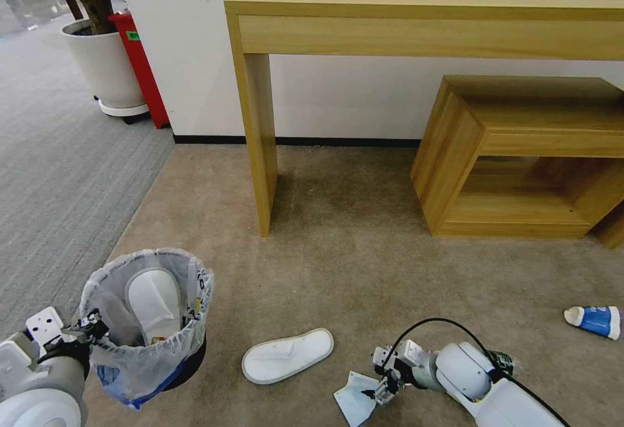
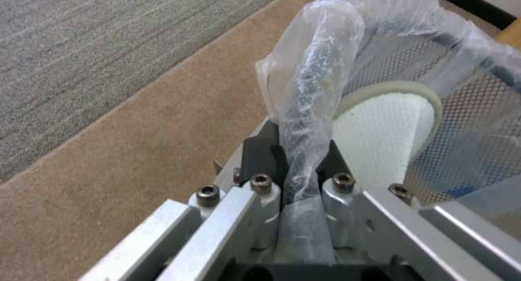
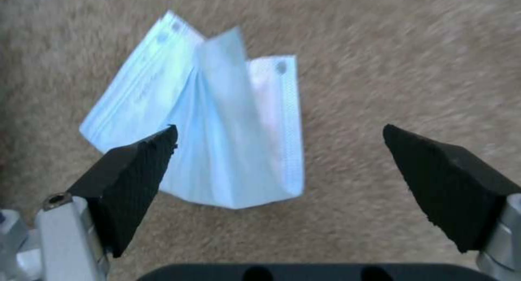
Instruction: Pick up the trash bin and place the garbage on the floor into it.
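Right gripper [image 3: 279, 151]: jaws wide apart, hanging low over the floor [image 1: 364, 264], black pads on either side of empty carpet and one edge of the light blue mask [image 3: 217, 122]. Mask flat on the carpet with a raised middle fold, mostly beyond and toward one pad rather than centred in the gap; long axis, judged from the right wrist view, slanted across the line between the pads. Probably calls for a small shift toward the mask before closing. Seen from the head, right gripper [image 1: 383, 381] just beside the mask [image 1: 356, 398], far nearer to it than the left arm.

Left gripper [image 2: 297, 167]: jaws clamped on the bagged rim of the trash bin [image 1: 146, 323], bin held at the robot's left, tilted, one white slipper [image 1: 155, 303] already inside. Farther out on the carpet: second white slipper [image 1: 287, 354] between bin and mask, blue paper cup [image 1: 595, 320] on its side well off to the right.
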Tool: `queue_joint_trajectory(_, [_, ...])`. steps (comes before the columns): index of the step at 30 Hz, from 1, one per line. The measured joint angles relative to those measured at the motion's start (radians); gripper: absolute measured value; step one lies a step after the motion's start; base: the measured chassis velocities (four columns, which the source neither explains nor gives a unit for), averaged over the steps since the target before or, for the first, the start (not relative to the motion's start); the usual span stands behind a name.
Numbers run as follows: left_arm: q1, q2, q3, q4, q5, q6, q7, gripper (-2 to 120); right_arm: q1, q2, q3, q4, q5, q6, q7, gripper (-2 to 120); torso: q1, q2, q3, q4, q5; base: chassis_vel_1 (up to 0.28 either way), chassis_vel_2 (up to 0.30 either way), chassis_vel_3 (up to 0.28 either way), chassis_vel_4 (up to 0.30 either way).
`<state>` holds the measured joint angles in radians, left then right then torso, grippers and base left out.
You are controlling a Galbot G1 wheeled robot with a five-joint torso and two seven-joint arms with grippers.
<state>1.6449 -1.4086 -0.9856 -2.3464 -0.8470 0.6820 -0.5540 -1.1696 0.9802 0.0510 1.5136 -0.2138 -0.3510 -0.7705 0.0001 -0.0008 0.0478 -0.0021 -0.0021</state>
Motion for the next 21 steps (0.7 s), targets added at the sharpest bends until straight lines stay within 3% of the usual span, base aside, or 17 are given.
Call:
queue_joint_trajectory(4, [0.003, 0.002, -0.003, -0.001, 0.000, 0.000, 0.000, 3, -0.005, 0.014, -0.003, -0.022, -0.010, 0.021, 0.002, 95, 0.000, 0.000, 0.000, 0.0000, 0.0000, 0.000, 0.000, 0.000, 0.000])
queue_joint_trajectory(11, [0.007, 0.010, -0.006, -0.005, -0.002, -0.001, 0.001, 3, -0.010, 0.040, 0.000, -0.051, -0.011, 0.061, 0.018, 72, 0.000, 0.000, 0.000, 0.0000, 0.0002, 0.000, 0.000, 0.000, 0.000])
queue_joint_trajectory(13, [0.007, 0.011, -0.003, -0.005, -0.001, -0.002, 0.001, 3, -0.015, 0.038, 0.003, -0.050, -0.009, 0.069, 0.018, 57, 0.000, 0.000, 0.000, 0.0000, 0.0000, 0.000, 0.000, 0.000, 0.000])
queue_joint_trajectory(21, [0.006, 0.018, -0.005, 0.000, -0.001, -0.003, 0.003, 3, -0.020, 0.039, 0.007, -0.053, -0.007, 0.079, 0.022, 35, 0.000, 0.000, 0.000, 0.0000, 0.0000, 0.000, 0.000, 0.000, 0.000])
